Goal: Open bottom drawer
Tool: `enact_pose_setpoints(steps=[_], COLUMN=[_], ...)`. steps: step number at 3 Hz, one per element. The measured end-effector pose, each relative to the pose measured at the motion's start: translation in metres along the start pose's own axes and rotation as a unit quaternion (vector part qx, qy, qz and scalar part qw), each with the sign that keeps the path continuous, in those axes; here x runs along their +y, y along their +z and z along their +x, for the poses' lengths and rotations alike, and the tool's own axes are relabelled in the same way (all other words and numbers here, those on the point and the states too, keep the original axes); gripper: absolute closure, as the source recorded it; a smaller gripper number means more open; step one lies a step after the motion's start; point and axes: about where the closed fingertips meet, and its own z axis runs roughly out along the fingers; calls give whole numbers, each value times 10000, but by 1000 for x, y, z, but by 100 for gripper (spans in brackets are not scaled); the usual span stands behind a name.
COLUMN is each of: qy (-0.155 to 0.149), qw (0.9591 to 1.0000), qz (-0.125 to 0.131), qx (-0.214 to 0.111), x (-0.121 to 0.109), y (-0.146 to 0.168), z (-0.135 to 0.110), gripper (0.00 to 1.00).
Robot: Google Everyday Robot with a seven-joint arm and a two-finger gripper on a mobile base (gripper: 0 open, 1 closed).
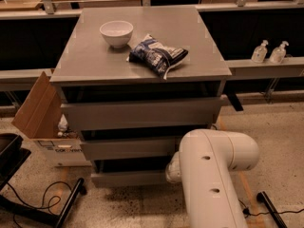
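- Grey cabinet [142,46]: stands in the centre of the view, with a flat top and three drawer fronts stacked below it.
- Robot arm [209,184]: a thick white link rises from the lower edge of the view and bends right at the cabinet's lower right corner. Its pale left edge sits against the right end of the lowest front.
- Top drawer front [142,114] and middle drawer front [128,148]: plain grey, handleless, each with a dark gap above it.
- Bottom drawer [130,177]: the lowest front, just above the speckled floor [137,208]. A dark gap shows above it. From this high angle it cannot be told for certain whether the front stands proud of the cabinet body.
- Cardboard box [38,115]: on the floor at the cabinet's left side, with its flap raised.
- Dark stand base [28,212]: lower left, with a black cable [38,198] looped beside it.
- Snack bag [157,56]: dark blue and white, lying flat on the cabinet top, right of centre.
- White bowl [116,33]: upright on the cabinet top, just left of the bag and apart from it.
- Two pump bottles [270,52]: side by side on the ledge at the right, well apart from the cabinet.
- Gripper: hidden behind the arm, at the right end of the bottom drawer. Whether it is released or clenched cannot be told.
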Motion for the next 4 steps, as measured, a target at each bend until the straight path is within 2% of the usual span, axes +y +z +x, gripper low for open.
enact_pose_setpoints(steps=[3,4], qy=[0,-2], qw=[10000,10000], qz=[-1,-11], qx=[0,-1], x=[-1,1], y=[-3,-2], z=[0,-1], gripper=[100,82])
